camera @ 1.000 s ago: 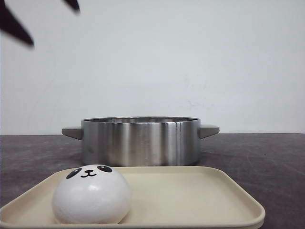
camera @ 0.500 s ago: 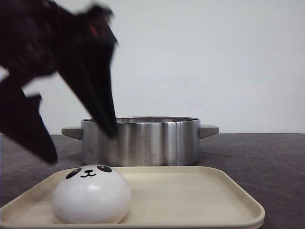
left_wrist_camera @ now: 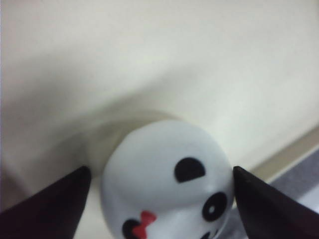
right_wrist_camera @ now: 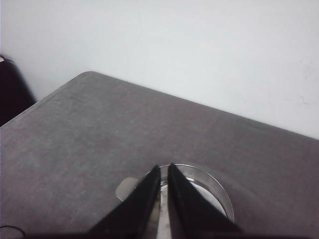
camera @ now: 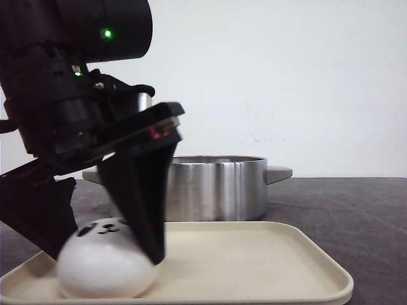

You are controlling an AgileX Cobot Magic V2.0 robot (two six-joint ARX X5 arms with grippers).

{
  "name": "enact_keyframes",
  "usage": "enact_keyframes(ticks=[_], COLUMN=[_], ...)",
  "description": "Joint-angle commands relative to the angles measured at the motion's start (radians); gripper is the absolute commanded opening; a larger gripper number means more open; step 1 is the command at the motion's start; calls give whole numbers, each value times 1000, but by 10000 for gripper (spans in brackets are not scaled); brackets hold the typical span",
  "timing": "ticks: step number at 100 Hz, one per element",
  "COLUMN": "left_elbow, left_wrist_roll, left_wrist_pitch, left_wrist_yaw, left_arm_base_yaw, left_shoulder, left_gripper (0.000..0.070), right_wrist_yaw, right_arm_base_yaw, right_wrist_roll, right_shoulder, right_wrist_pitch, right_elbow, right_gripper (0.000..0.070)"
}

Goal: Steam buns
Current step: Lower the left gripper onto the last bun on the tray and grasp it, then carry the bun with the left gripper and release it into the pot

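One white panda-face bun (camera: 105, 270) sits at the left end of the cream tray (camera: 267, 254). My left gripper (camera: 105, 257) is low over it, open, with one black finger on each side of the bun. In the left wrist view the bun (left_wrist_camera: 164, 184) lies between the fingertips; one tip is at its side, and the other stands a little off. My left gripper (left_wrist_camera: 159, 169) is open there. The other buns are out of view. My right gripper (right_wrist_camera: 164, 167) is shut and empty, high above the steel pot (right_wrist_camera: 209, 186).
The steel pot (camera: 216, 187) with two grey handles stands just behind the tray on the dark grey table (camera: 356, 210). A white wall is behind. The tray's right part (left_wrist_camera: 174, 64) holds nothing.
My left arm has come down from the upper left and now straddles the bun. The bun has shifted slightly to the left on the tray.
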Motion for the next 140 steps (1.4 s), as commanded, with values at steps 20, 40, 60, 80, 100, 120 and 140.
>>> enact_keyframes(ticks=[20,40,60,80,100,120,140], left_elbow=[22,110,281,403,414,414,414], left_wrist_roll=[19,41,179,250,294,299,301], left_wrist_pitch=[-5,39,98,106,116,143,150], left_wrist_yaw=[30,21,-24,-74,-74,-75,-74], left_arm_base_yaw=[-10,-8,15,92,179,212,212], left_shoulder=[6,-114,-194,-142,1,151,219], left_gripper=[10,10,10,10,10,13,63], right_wrist_yaw=[-2,-2,-2,-2,-2,-2,-2], right_arm_base_yaw=[13,13,18,32,45,51,51], right_wrist_roll=[-5,-5,-16,-16,-15,-15,-11], right_shoulder=[11,11,12,12,13,13,13], right_wrist_pitch=[-13,-35,-36,-35,-35,-47,-71], right_elbow=[19,19,19,14,14,14,14], right_gripper=[16,16,16,16,16,16,16])
